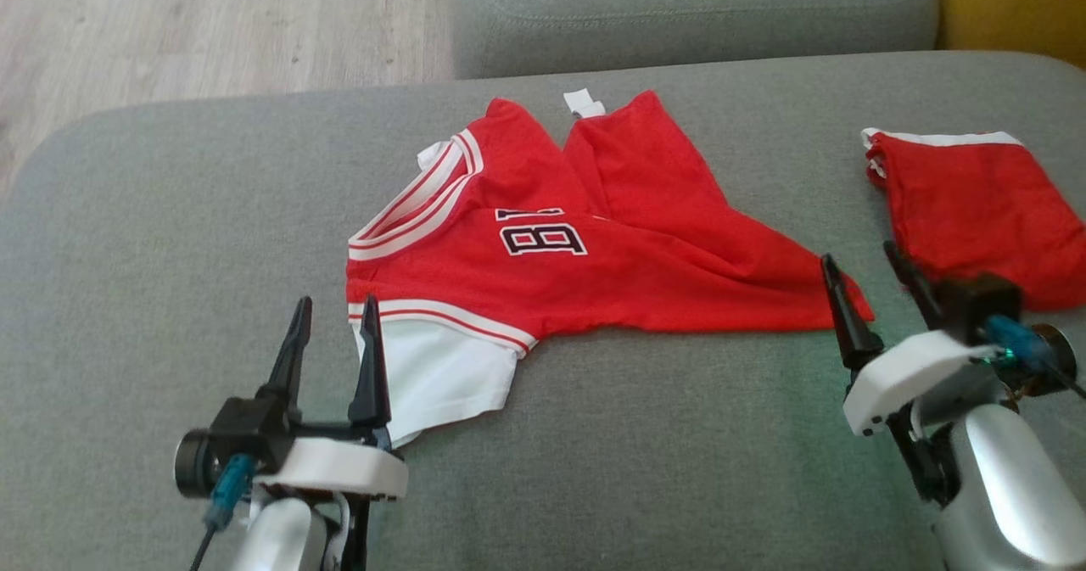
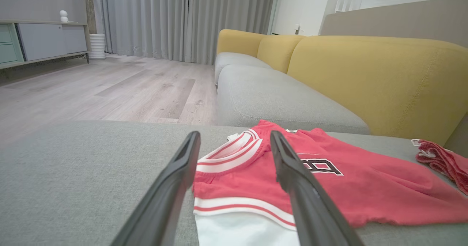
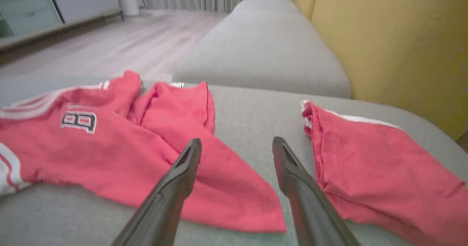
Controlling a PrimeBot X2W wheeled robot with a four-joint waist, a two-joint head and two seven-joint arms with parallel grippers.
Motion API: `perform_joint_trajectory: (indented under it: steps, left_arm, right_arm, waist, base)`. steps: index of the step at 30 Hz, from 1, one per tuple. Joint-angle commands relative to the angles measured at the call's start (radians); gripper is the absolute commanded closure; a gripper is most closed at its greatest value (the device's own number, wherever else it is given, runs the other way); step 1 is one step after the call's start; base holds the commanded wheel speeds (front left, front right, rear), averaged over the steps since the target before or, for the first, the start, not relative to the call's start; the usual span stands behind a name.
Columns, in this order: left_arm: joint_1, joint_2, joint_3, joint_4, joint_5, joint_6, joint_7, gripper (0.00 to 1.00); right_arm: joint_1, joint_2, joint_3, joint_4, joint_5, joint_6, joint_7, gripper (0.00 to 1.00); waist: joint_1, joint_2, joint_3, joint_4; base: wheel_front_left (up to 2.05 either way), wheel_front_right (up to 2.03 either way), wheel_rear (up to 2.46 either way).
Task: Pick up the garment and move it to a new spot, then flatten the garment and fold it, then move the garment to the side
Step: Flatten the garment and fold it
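Garment [image 1: 543,274]: red jersey with white trim and black-and-white lettering, lying rumpled mid-way along the grey seat cushion [image 1: 170,257]. Left gripper [image 1: 337,301]: fingers wide apart, nothing held, poised over the jersey's white panel and striped band; contact with the cloth unclear from these angles. Right gripper [image 1: 859,253]: fingers spread, empty, tips at the jersey's pointed red corner. Just beyond lies a second red cloth piece [image 1: 976,206], apart from the jersey. Yellow backrest [image 2: 365,81] behind. Pale wood floor [image 1: 212,19] past the cushion.
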Motion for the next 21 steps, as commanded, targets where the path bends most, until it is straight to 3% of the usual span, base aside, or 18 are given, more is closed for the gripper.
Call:
perform_joint_trajectory:
  steps: [1,6,10,21]
  left_arm:
    - [-0.019,0.007,0.039,-0.027,0.008,-0.002,-0.01,0.0]
    - [-0.01,0.007,0.039,-0.022,0.007,-0.003,-0.01,0.0]
    - [-0.009,0.007,0.036,-0.011,0.004,-0.002,-0.009,0.0]
    - [-0.03,0.015,0.013,0.044,0.0,0.001,0.055,0.0]
  right_arm:
    - [0.002,0.01,0.002,-0.069,0.013,-0.001,-0.028,0.0]
    - [0.082,0.078,-0.068,-0.191,0.029,-0.001,-0.089,0.0]
    - [0.138,0.119,-0.094,-0.212,0.033,-0.001,-0.108,0.0]
    - [0.126,0.139,-0.1,-0.21,0.023,-0.001,-0.124,0.0]
  waist:
    - [0.0,0.0,-0.006,-0.005]
    - [0.0,0.0,-0.014,-0.007]
    - [0.0,0.0,-0.01,-0.002]
    - [0.0,0.0,0.012,0.006]
  base:
    - [0.0,0.0,0.0]
    - [0.0,0.0,0.0]
    - [0.0,0.0,0.0]
    - [0.0,0.0,0.0]
